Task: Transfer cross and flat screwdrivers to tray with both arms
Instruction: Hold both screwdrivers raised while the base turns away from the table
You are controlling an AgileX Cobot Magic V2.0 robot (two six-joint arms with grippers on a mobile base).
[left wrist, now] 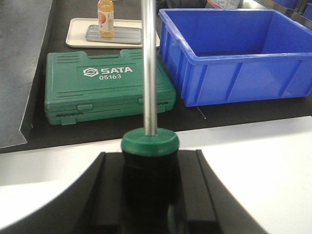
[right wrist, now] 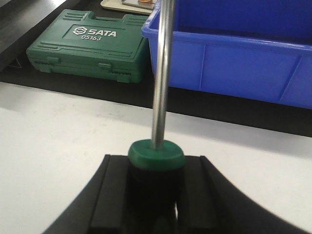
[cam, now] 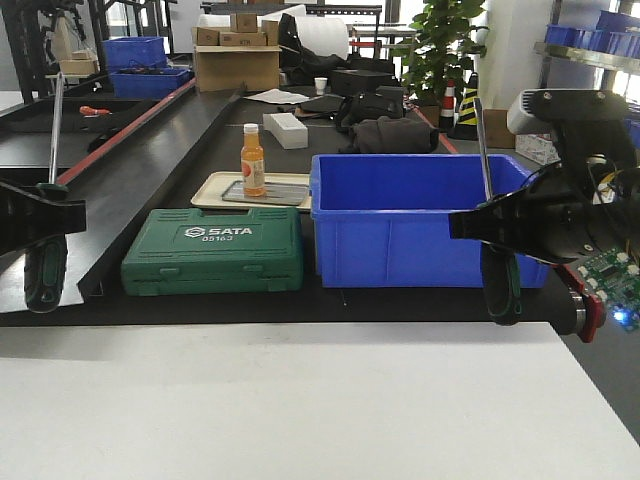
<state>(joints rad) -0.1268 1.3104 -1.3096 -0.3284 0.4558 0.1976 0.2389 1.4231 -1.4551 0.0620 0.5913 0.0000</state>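
Note:
My left gripper (cam: 45, 205) is shut on a screwdriver (cam: 45, 275) with a green-and-black handle, held upright above the white table with its steel shaft pointing up. In the left wrist view the handle (left wrist: 150, 146) sits tight between the black fingers (left wrist: 109, 195). My right gripper (cam: 497, 226) is shut on a like screwdriver (cam: 500, 285), also upright, in front of the blue bin; the right wrist view shows its handle (right wrist: 156, 155). I cannot tell which tip is cross or flat. The beige tray (cam: 210, 190) lies behind the green case.
A green SATA tool case (cam: 213, 250) and a big blue bin (cam: 400, 245) stand on the black bench beyond the white table (cam: 300, 410). An orange bottle (cam: 252, 160) stands on a grey plate in the tray. Boxes and clutter sit farther back.

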